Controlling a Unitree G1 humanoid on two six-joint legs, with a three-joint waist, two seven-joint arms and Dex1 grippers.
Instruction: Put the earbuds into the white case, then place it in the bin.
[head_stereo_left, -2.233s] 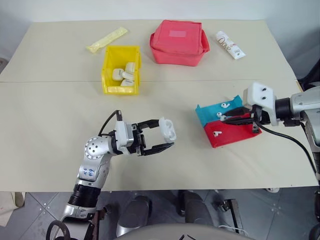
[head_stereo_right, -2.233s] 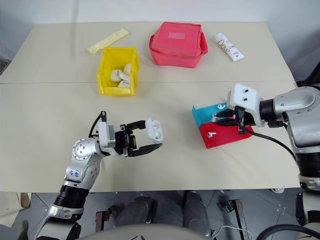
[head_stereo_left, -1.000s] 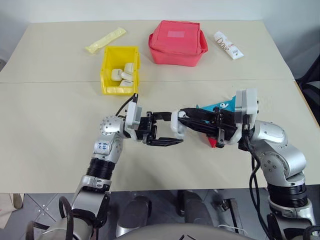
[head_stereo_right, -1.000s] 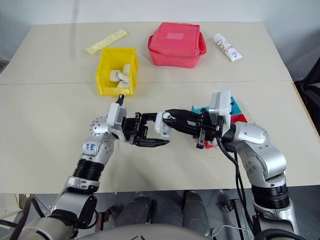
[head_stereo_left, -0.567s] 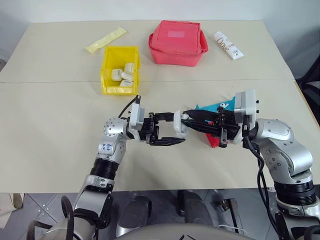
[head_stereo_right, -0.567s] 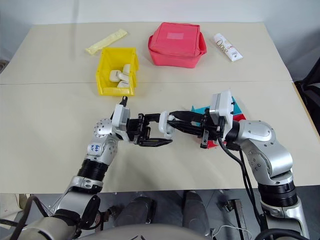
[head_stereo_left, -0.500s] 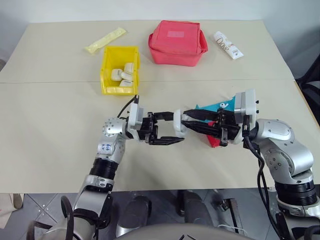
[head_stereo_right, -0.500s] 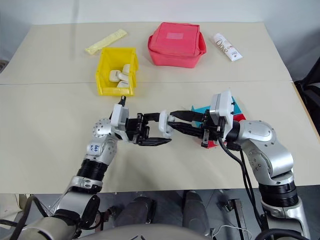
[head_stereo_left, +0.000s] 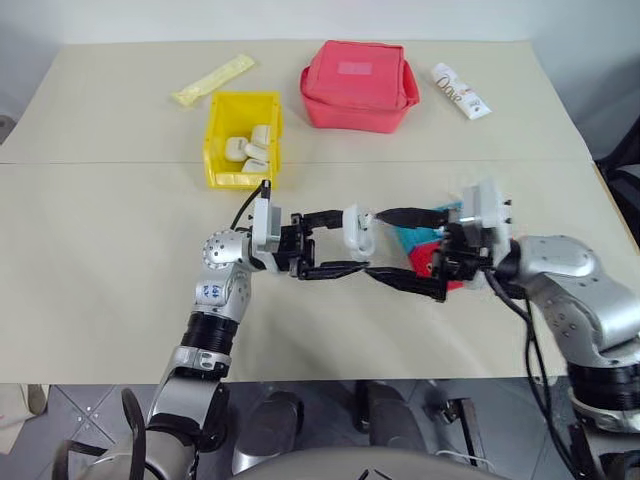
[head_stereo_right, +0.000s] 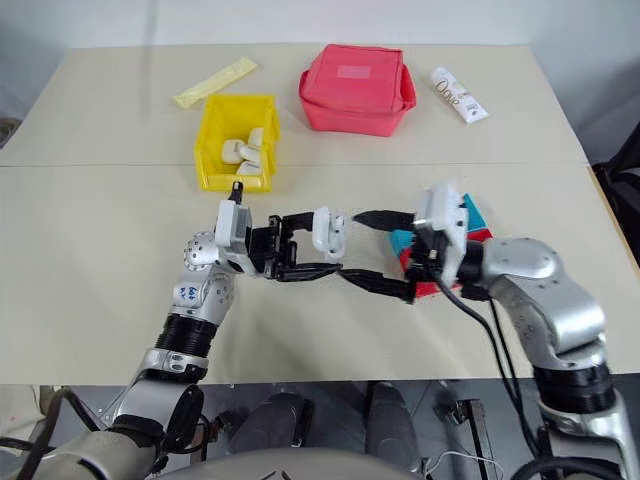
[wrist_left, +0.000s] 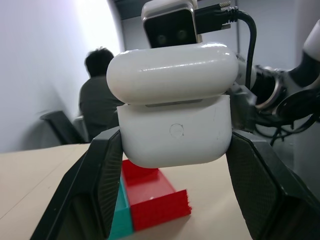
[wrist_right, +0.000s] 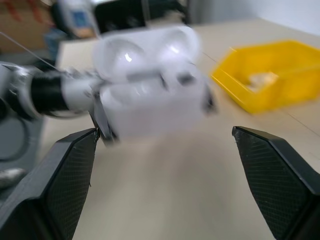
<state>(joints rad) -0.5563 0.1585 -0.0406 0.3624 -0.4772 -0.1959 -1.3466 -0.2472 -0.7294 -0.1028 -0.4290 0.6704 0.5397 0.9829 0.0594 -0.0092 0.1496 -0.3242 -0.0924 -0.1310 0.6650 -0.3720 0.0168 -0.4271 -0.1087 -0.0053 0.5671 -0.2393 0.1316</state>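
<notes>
Over table, right tool now spread

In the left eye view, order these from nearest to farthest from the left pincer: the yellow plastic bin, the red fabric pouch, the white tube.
Measured from the left pincer, which grips the small white glossy plastic case:
1. The yellow open-top plastic bin, behind it, slightly to the left.
2. The red fabric pouch, farther back, at the middle.
3. The white tube, at the far right corner.

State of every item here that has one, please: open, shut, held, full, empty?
white case: lid open, held above the table.
left gripper: shut on the case.
right gripper: open, holding nothing.
bin: holds white items.
red pouch: closed.
</notes>
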